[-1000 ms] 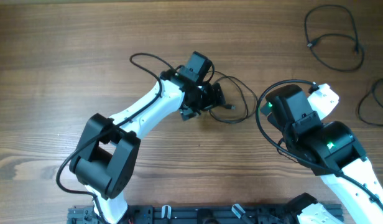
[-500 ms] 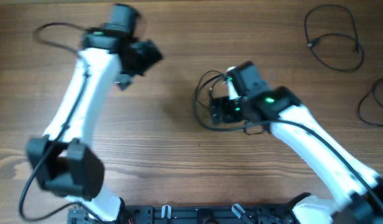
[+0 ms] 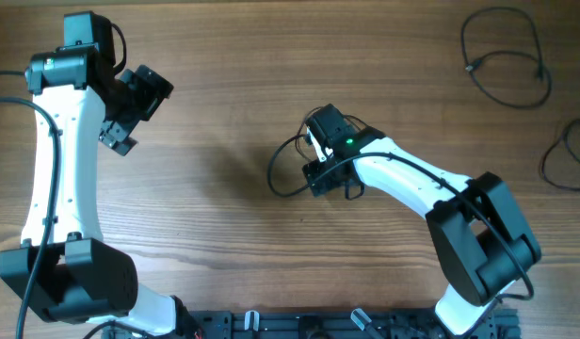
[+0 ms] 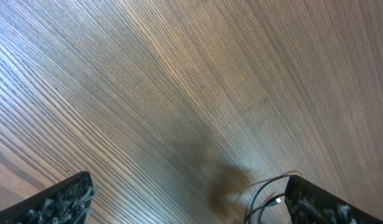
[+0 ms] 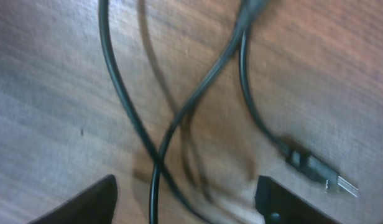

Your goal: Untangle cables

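**Cable under right gripper, not gripped**

At the right gripper (image 3: 330,181): jaws part open, low over a cable (image 3: 271,177) on the table (image 3: 233,56). Between its fingers (image 5: 291,202), in the wrist view: crossed strands lying flat on the wood, pinched by nothing. Just right of those strands: a plug (image 5: 313,168), metal tip pointing outward. Left of the right gripper: a loose loop of the arm's own cable bulging out.

Far left of the right gripper and farther up the table: left gripper (image 3: 137,111), jaws spread wide, holding nothing, bare wood beneath.

Well right of the right gripper, toward the far corner: second cable (image 3: 470,68), lying in an open loop, apart from the rest. Also well right of the right gripper, about level with it: third cable (image 3: 543,168), partly cut off at the picture's edge.
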